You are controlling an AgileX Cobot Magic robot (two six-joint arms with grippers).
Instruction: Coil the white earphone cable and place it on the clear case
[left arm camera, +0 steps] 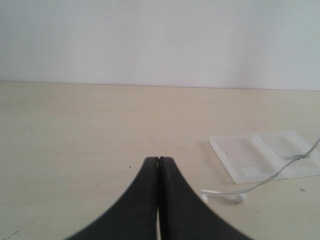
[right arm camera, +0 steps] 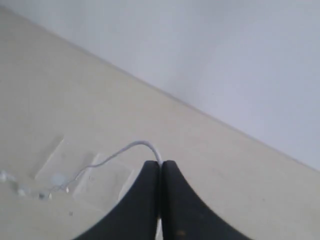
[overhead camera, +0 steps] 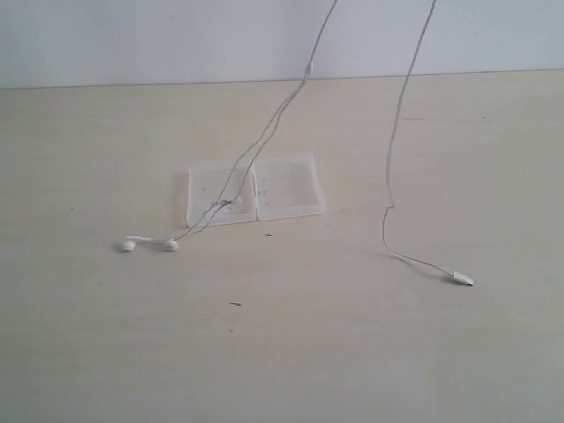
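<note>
The white earphone cable (overhead camera: 264, 137) hangs in two strands from above the exterior view. One strand drops across the clear case (overhead camera: 291, 187) to two earbuds (overhead camera: 172, 245) lying on the table left of it. The other strand ends in the plug (overhead camera: 463, 279) on the table at the right. My right gripper (right arm camera: 161, 163) is shut on the cable (right arm camera: 130, 146), high above the case (right arm camera: 107, 182). My left gripper (left arm camera: 159, 159) is shut with nothing visible in it, and sits left of the case (left arm camera: 245, 160) and the earbuds (left arm camera: 240, 197). Neither gripper shows in the exterior view.
The pale wooden table (overhead camera: 106, 352) meets a white wall (overhead camera: 132, 35) at the back. A small dark cross mark (overhead camera: 269, 234) and a short dark fleck (overhead camera: 236, 304) lie in front of the case.
</note>
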